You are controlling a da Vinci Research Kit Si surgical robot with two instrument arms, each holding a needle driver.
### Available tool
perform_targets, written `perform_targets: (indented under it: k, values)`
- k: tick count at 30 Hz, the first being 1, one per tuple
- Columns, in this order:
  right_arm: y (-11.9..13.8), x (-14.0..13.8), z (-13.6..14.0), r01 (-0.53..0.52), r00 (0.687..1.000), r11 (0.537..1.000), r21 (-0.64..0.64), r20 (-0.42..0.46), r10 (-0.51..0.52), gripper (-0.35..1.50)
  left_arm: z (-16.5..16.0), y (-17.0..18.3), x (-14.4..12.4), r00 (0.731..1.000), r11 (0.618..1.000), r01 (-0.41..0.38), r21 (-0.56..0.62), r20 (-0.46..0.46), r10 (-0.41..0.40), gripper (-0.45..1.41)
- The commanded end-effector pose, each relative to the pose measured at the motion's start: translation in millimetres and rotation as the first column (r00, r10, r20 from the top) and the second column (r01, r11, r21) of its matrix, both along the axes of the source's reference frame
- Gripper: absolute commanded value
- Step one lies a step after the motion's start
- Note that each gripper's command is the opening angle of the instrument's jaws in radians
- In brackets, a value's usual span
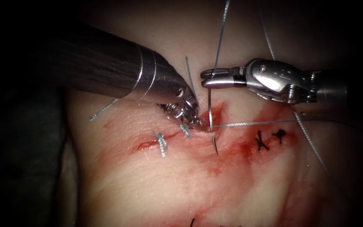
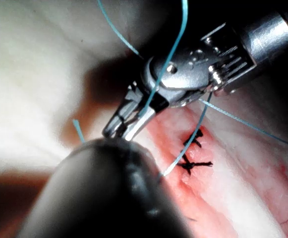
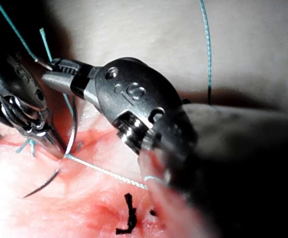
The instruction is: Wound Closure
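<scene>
Needle (image 1: 211, 122) stands nearly upright in the cut (image 1: 177, 135): its tail rises to the right tool (image 1: 209, 78), whose fingers are closed on that upper end, and its tip comes out of the tissue (image 1: 148, 176) at six o'clock of the cut, bare and pointing down. At nine o'clock of the needle, the left tool (image 1: 196, 121) presses its tips against the wound edge; whether its fingers grip anything I cannot tell, since its own wrist hides them. Thread (image 1: 253, 123) runs from the needle's entry toward three o'clock, and another strand climbs to twelve o'clock past the right tool. Two light knots (image 1: 161, 142) sit at nine o'clock along the cut, two dark stitches (image 1: 262, 141) at three o'clock amid red fluid (image 1: 232, 151).
</scene>
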State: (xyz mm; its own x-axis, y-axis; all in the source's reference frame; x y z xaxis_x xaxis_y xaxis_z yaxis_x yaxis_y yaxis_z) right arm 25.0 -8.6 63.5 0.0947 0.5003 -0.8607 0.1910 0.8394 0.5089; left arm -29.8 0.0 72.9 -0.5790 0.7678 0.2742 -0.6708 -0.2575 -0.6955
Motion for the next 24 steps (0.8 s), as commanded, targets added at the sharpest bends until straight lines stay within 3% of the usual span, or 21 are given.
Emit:
perform_targets:
  k: [1,2,6,7,9,10,12,15,16,17,18,19,20,21,22,23,24]
  values:
    - [0.0,1.0,0.1,-0.002,1.000,1.000,0.019,-0.004,0.002,-0.35,0.4,0.2,-0.5,1.000,1.000,0.007,-0.005,0.006,-0.007,0.22]
    - [0.0,1.0,0.2,-0.005,1.000,0.999,0.037,-0.007,0.005,-0.35,0.0,0.7,-0.5,1.000,1.000,0.017,-0.013,0.012,-0.017,0.39]
    - [-0.2,1.0,0.4,-0.007,1.000,0.997,0.078,-0.007,0.007,-0.35,-1.4,1.9,-0.5,0.998,0.998,0.057,-0.033,0.032,-0.056,0.37]
    - [-0.4,0.9,0.8,-0.006,1.000,0.995,0.097,0.000,0.006,-0.35,-3.5,3.2,-0.3,0.994,0.994,0.101,-0.048,0.054,-0.098,0.42]
    - [-0.4,0.9,1.0,-0.004,1.000,0.995,0.102,-0.002,0.004,-0.35,-5.0,3.9,0.0,0.992,0.991,0.099,-0.087,0.086,-0.092,0.24]
    - [-0.4,0.9,1.0,-0.004,1.000,0.995,0.102,-0.002,0.004,-0.35,-5.0,3.9,0.0,0.992,0.991,0.099,-0.087,0.086,-0.092,0.24]
    - [-0.2,0.8,1.2,-0.013,1.000,0.993,0.114,-0.001,0.013,-0.35,-6.4,4.0,0.6,0.991,0.991,0.085,-0.107,0.114,-0.073,0.39]
    - [0.1,0.7,1.4,-0.020,1.000,0.993,0.119,0.004,0.020,-0.35,-7.8,3.8,1.2,0.989,0.990,0.063,-0.123,0.139,-0.046,0.46]
    - [0.3,0.7,1.6,-0.029,1.000,0.991,0.130,0.008,0.028,-0.35,-8.7,3.9,1.6,0.981,0.984,-0.006,-0.176,0.192,0.041,0.56]
    - [0.3,0.7,1.6,-0.029,1.000,0.991,0.130,0.008,0.028,-0.35,-8.7,3.9,1.6,0.981,0.984,-0.006,-0.176,0.192,0.041,0.56]
    - [0.3,0.6,1.7,-0.032,0.999,0.990,0.137,0.008,0.031,-0.35,-9.1,3.9,1.8,0.971,0.977,-0.044,-0.209,0.219,0.091,0.58]
    - [0.3,0.6,1.9,-0.044,0.999,0.984,0.172,0.011,0.042,-0.35,-10.0,3.7,2.3,0.921,0.933,-0.157,-0.324,0.293,0.257,0.54]
    - [0.3,0.6,1.9,-0.044,0.999,0.984,0.172,0.011,0.042,-0.35,-10.0,3.7,2.3,0.921,0.933,-0.157,-0.324,0.293,0.257,0.54]
    - [0.3,0.6,2.0,-0.051,0.999,0.981,0.189,0.012,0.049,-0.35,-10.3,3.3,2.5,0.873,0.888,-0.220,-0.403,0.325,0.364,0.54]
    - [0.3,0.7,2.1,-0.059,0.998,0.977,0.206,0.018,0.057,-0.35,-10.6,2.8,2.6,0.787,0.807,-0.292,-0.514,0.350,0.508,0.56]
    - [0.3,0.7,2.1,-0.069,0.998,0.970,0.233,0.029,0.064,-0.35,-10.9,1.7,2.9,0.666,0.680,-0.345,-0.646,0.342,0.663,0.58]
    - [0.3,0.8,2.2,-0.072,0.997,0.966,0.249,0.034,0.065,-0.35,-11.1,0.8,3.2,0.652,0.654,-0.347,-0.672,0.329,0.683,0.39]
